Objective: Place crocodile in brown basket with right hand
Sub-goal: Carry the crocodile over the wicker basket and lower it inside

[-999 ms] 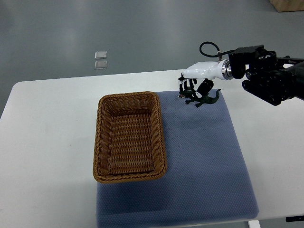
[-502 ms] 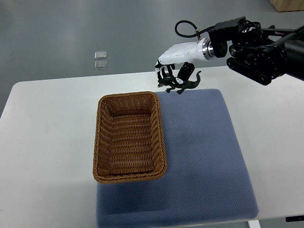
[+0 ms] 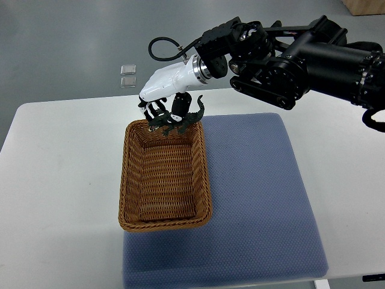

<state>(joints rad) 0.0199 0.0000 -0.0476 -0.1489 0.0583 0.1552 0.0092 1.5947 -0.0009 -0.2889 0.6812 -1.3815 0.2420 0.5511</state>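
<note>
Crocodile (image 3: 180, 119), dark green, held over the far end of the brown basket (image 3: 123, 180), above its far rim, its tail towards the basket's far right corner. The tail curls upward on the side away from the basket's left wall. Whether the toy touches the rim cannot be told from this steep view.

The right hand (image 3: 162, 95), with a white shell, hangs just beyond the basket's far rim. Its dark fingers (image 3: 153, 114) are curled downward and pinch the crocodile's body between them. The black forearm (image 3: 301, 57) runs from the hand away to the far right of the basket, and a black cable (image 3: 157, 49) loops above the wrist, farther beyond the basket.

The basket is rectangular and woven, with its long side running near to far. It rests on the left part of a blue mat (image 3: 258, 198), which spreads to the basket's right and a good way nearer than its near rim. A white table (image 3: 60, 180) carries both and shows bare to the basket's left. Two small square objects (image 3: 127, 76) lie on the grey floor well beyond the basket's far end.
</note>
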